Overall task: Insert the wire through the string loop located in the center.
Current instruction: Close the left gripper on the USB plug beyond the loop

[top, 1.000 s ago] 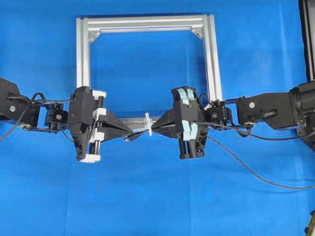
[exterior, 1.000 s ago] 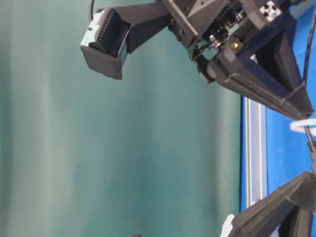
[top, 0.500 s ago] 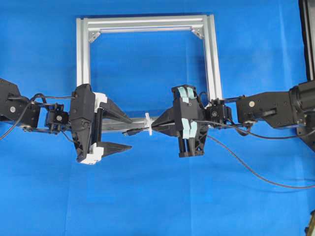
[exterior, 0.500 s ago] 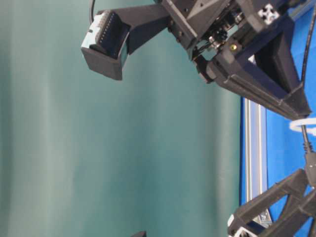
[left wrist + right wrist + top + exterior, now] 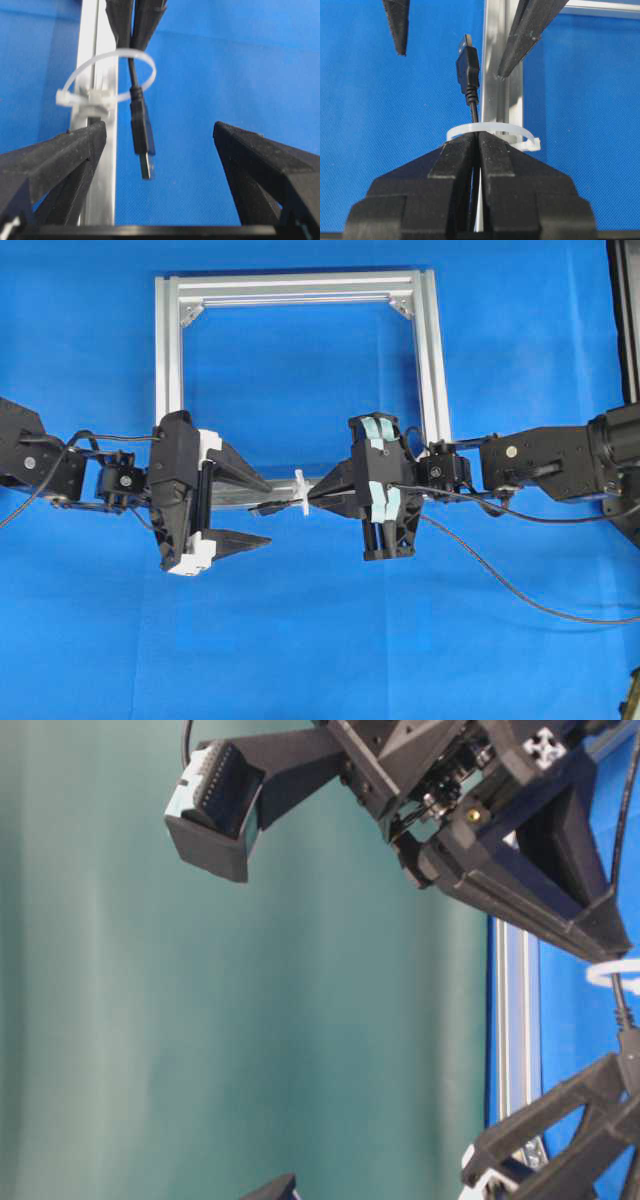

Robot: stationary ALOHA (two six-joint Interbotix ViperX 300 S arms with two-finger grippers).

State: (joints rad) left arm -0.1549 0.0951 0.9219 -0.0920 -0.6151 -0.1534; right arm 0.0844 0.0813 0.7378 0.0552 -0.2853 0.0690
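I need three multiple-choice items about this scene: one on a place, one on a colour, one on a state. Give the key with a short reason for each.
1. Where is the plug of the wire?
A. Past the loop, on the left gripper's side
B. Lying on the cloth away from the frame
C. Inside the right gripper

2. What colour is the loop?
A. Red
B. White
C. Black

3. How do the grippers stand?
A. Both open
B. Left shut, right open
C. Left open, right shut on the wire

Key: 1 A, the left wrist view shows the wire passing through the loop with the plug hanging between the left fingers. 2 B, the tie is white and translucent in both wrist views. 3 C, the left fingers stand wide apart touching nothing, while the right ones pinch the wire behind the loop.
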